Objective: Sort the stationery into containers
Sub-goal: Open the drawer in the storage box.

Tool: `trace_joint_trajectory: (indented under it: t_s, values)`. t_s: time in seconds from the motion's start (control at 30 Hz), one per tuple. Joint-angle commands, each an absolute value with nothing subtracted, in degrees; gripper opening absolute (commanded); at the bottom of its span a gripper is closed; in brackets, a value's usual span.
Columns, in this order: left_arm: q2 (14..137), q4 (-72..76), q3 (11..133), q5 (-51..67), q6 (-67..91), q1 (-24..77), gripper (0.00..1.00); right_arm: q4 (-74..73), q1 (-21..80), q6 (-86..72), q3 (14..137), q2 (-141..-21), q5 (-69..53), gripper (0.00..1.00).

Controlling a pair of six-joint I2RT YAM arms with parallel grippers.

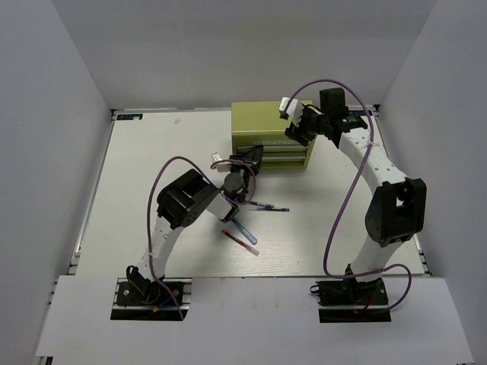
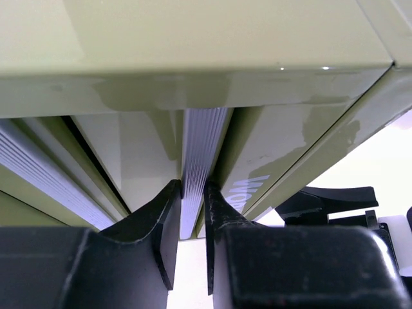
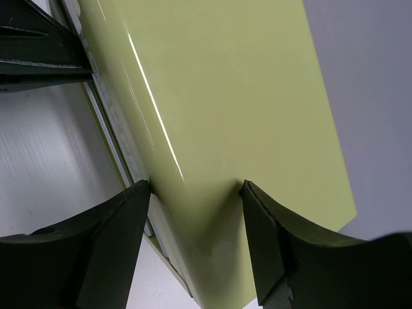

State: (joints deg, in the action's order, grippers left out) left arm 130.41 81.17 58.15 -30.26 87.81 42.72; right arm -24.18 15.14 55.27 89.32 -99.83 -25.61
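The yellow-green chest (image 1: 262,122) stands at the back middle of the table, both drawers looking closed. My left gripper (image 1: 249,160) is at its front left, shut on a ribbed silver drawer handle (image 2: 199,148), with the fingertips (image 2: 168,199) pinching it from both sides. My right gripper (image 1: 297,131) is open, its tips on either side of the chest's edge at the front right. On the table in front lie a dark blue pen (image 1: 270,207), a red pen (image 1: 242,240) and a pale teal pen (image 1: 243,228). The left arm partly hides the pens, and I cannot make out a fourth.
White walls close in the table on the left, back and right. The left arm's elbow (image 1: 186,199) hangs over the table just left of the pens. The right arm (image 1: 396,209) arches along the right side.
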Motion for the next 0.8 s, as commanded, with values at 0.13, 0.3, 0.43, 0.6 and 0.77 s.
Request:
trace_joint_trajectory:
  t_s: [0.13,0.3,0.43,0.6,0.77]
  values:
    - [133.0,87.3,59.9,-35.0,87.4,41.0,0.04,-28.4,15.2,55.6,93.6,-102.6,-24.7,0.65]
    - [133.6,91.8,56.1,-35.0,83.7,41.6,0.00,-30.7,15.4,55.9,95.5,-103.9,-24.4,0.65]
    - [132.4,93.3,53.2,-34.5,82.4,42.2,0.00,-32.9,15.6,56.6,97.2,-105.2,-24.4,0.65]
    - [130.5,94.7,49.5,-33.9,81.3,43.2,0.00,-35.0,15.6,56.7,98.5,-106.9,-23.3,0.65]
    - [130.0,96.0,47.6,-33.4,80.8,44.6,0.00,-35.6,15.8,56.2,99.4,-107.9,-22.0,0.65]
